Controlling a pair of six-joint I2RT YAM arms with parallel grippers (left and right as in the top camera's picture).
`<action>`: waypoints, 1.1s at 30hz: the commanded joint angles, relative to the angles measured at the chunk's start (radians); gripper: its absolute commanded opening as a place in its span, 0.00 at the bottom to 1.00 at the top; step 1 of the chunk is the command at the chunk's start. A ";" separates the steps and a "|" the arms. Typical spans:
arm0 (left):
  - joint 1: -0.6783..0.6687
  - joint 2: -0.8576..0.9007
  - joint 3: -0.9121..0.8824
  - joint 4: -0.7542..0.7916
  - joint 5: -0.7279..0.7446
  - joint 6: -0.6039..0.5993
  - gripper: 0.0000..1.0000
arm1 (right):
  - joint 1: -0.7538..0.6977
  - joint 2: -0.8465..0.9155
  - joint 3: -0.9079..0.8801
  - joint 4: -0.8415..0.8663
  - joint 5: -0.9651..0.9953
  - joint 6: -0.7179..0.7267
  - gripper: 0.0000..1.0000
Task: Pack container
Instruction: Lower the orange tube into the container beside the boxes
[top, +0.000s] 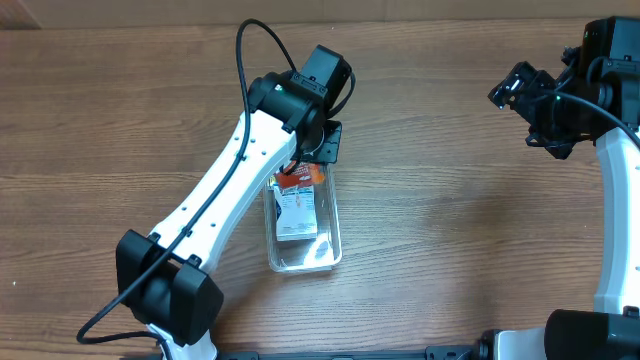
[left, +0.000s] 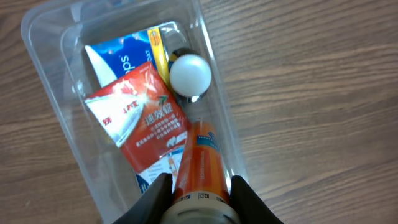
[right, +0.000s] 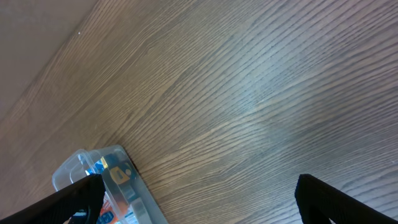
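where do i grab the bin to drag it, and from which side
Take the thin rim of the bin's short end wall nearest the arm bases, from straight above, one jaw inside, one outside. That end has free room inside, while the left gripper with its orange tube sits over the far end.

Words on packs
The flat red-and-white packet (left: 140, 121) is showing Chinese writing; the blue-and-white box (left: 111, 57) is showing the letters "ps".
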 joint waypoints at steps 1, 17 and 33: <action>-0.005 -0.031 -0.005 -0.004 0.009 -0.008 0.28 | 0.001 -0.005 0.006 0.006 -0.001 0.000 1.00; -0.008 0.004 -0.006 0.006 -0.015 0.021 0.34 | 0.001 -0.005 0.006 0.006 -0.001 0.000 1.00; -0.010 -0.022 -0.006 0.046 -0.001 0.025 0.34 | 0.001 -0.005 0.006 0.006 -0.001 0.000 1.00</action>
